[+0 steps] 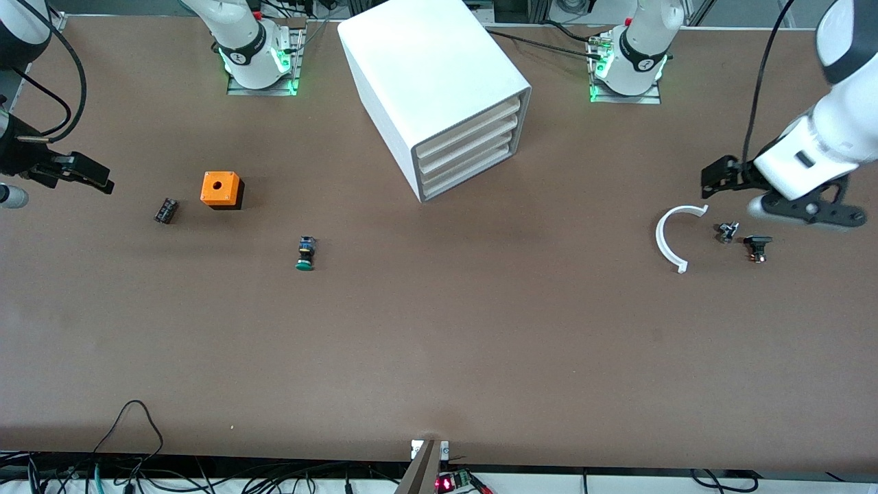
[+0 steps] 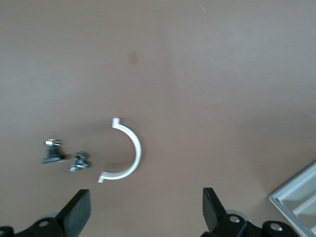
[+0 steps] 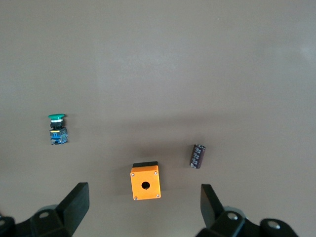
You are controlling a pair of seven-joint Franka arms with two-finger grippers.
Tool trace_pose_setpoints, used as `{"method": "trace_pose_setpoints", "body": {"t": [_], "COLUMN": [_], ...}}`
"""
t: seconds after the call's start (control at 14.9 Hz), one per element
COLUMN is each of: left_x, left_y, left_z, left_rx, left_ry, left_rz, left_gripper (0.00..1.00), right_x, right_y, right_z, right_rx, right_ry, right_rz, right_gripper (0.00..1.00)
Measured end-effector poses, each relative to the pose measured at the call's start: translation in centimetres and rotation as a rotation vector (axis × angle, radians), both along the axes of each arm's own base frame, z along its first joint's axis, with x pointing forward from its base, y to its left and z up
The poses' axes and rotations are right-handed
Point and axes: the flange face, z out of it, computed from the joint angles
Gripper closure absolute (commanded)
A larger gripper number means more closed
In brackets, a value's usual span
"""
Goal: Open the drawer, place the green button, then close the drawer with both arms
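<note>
Button (image 1: 305, 254) lies apart from cabinet (image 1: 439, 96)

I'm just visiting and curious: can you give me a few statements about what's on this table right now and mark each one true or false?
1. All four drawers of the cabinet are shut. True.
2. The button sits inside the drawer. False: it lies on the table.
3. The left end effector is open and holds nothing. True.
4. The right end effector grips the orange cube. False: it is open, and the cube rests on the table.
</note>
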Motion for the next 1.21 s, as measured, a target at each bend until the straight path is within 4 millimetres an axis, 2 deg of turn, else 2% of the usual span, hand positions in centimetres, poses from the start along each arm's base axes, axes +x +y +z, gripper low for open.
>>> {"method": "trace_pose_setpoints", "body": {"t": [0.07,0.27,0.33,0.54,0.67,0.74,0.87,1.07,1.21], "left_x": [0.3,0.5,0.3,-1.2,-2.6,-3.3,-4.7,-8.5,-11.0], "left_y": [-1.4,-8.0,-9.6,-12.6,-13.7,-14.1,-15.4,-18.6,-20.9], "left_z": [-2.4,-10.1,-12.8,-21.3,-26.0,-27.8,-30.0,-33.3,-34.9], "left_rx": [-0.028,-0.073,-0.081,-0.256,-0.429,-0.487,-0.589,-0.757,-0.787], "left_ry": [0.048,0.161,0.188,0.305,0.379,0.408,0.454,0.539,0.546], "left_rz": [-0.021,-0.124,-0.153,-0.203,-0.12,-0.078,0.011,0.109,0.096], "left_gripper": [0.0,0.0,0.0,0.0,0.0,0.0,0.0,0.0,0.01], "right_x": [0.0,0.0,0.0,0.0,0.0,0.0,0.0,0.1,0.7], "right_y": [0.0,0.0,0.0,-0.7,-1.1,-1.1,-1.1,-1.0,-0.8], "right_z": [0.0,-0.1,-0.1,-0.3,-0.3,-0.3,-0.3,-0.7,-1.9], "right_rx": [0.0,0.0,0.0,0.0,0.0,0.0,0.0,0.0,0.001], "right_ry": [0.0,0.001,0.002,0.005,0.006,0.006,0.006,0.013,0.026], "right_rz": [0.001,0.001,0.0,-0.013,-0.019,-0.019,-0.019,-0.017,-0.012], "right_gripper": [0.0,0.0,0.0,0.0,0.0,0.0,0.0,0.0,0.0]}}
